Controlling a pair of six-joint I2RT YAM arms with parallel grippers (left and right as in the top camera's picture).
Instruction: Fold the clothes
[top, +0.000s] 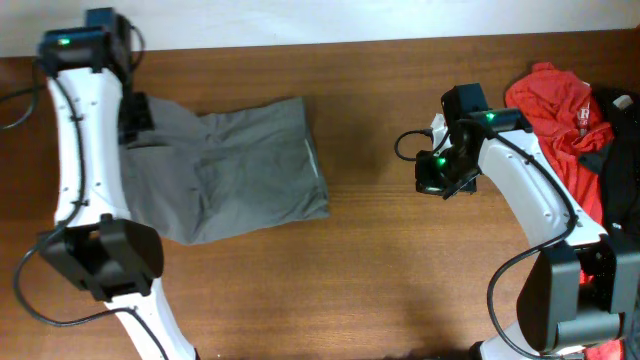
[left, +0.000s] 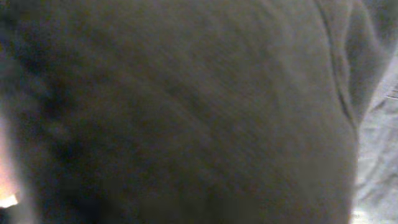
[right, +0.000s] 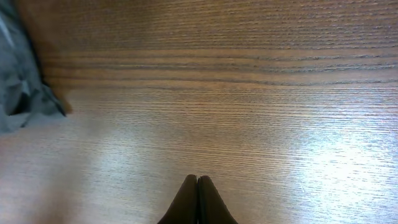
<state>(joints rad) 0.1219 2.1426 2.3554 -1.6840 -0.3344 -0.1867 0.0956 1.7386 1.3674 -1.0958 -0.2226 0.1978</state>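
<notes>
One pair of grey-olive shorts (top: 240, 175) lies spread on the left half of the wooden counter (top: 380, 290), with a paler strip along its right edge. The left pincer (top: 136, 112) sits at the shorts' upper left edge, closed on the cloth, which fills its wrist view. The right pincer (right: 198, 186) has its fingers pressed together and holds nothing, over bare wood well right of the shorts. At the counter's right edge lies one crumpled red garment (top: 555, 105), touching one dark cloth (top: 622, 150).
</notes>
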